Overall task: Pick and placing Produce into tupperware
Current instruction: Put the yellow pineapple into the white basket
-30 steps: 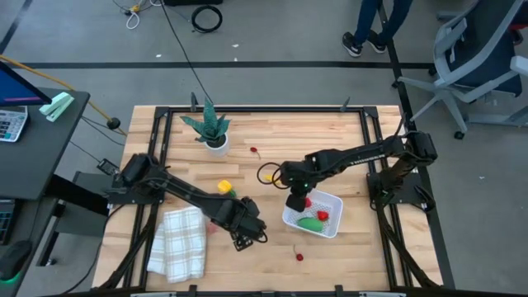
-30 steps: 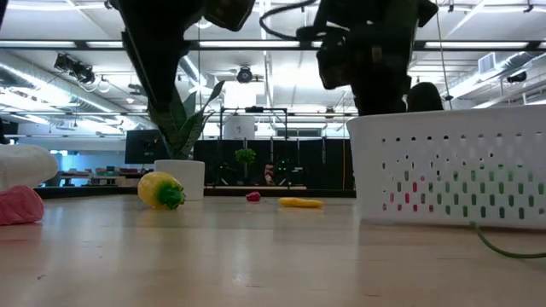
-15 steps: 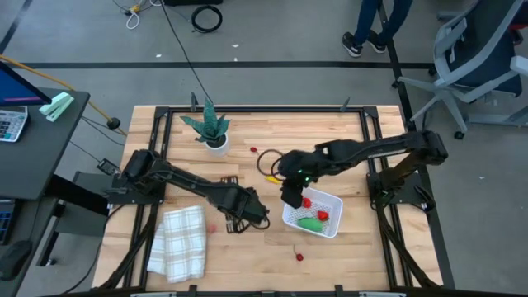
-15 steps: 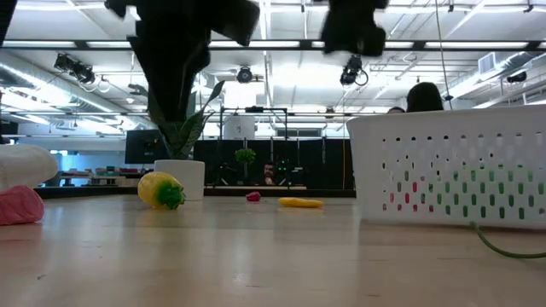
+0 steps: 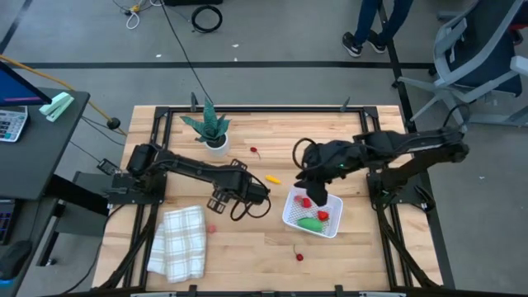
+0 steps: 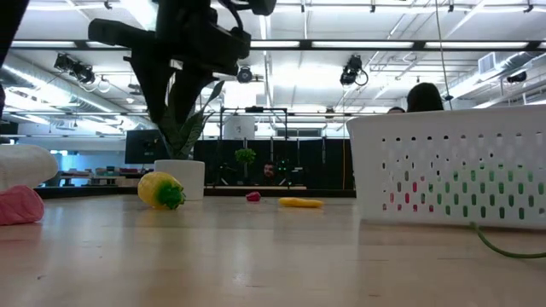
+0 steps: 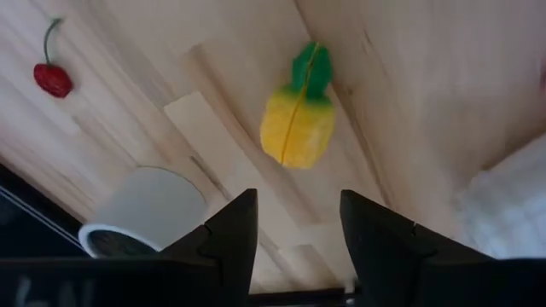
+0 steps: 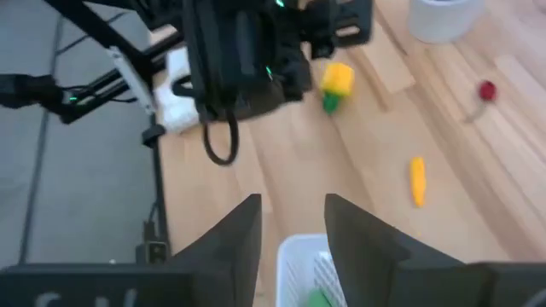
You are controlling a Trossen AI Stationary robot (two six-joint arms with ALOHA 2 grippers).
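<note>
Pale wooden plank worktop (image 5: 247, 247) carries everything. White checked folded cloth (image 5: 177, 242) lies below-left of the left gripper (image 5: 221, 198), which hangs over mid-worktop with fingers apart, holding nothing. White rectangular perforated plastic container (image 5: 312, 213) sits right under the right gripper (image 5: 317, 195), fingers apart and empty; inside it are a green toy vegetable (image 5: 311, 223) and red pieces (image 5: 322, 215). Green potted plant in a white pot (image 5: 211, 129) stands up-left of the left gripper. Yellow toy pineapple with green top (image 7: 298, 124) lies just ahead of the left gripper's fingers (image 7: 229, 230) — apart from them. Small yellow-orange toy piece (image 5: 271, 178) lies between the two grippers. Red cherry (image 5: 254, 150) is near the plant; another red cherry (image 5: 299, 255) sits below the container.
</note>
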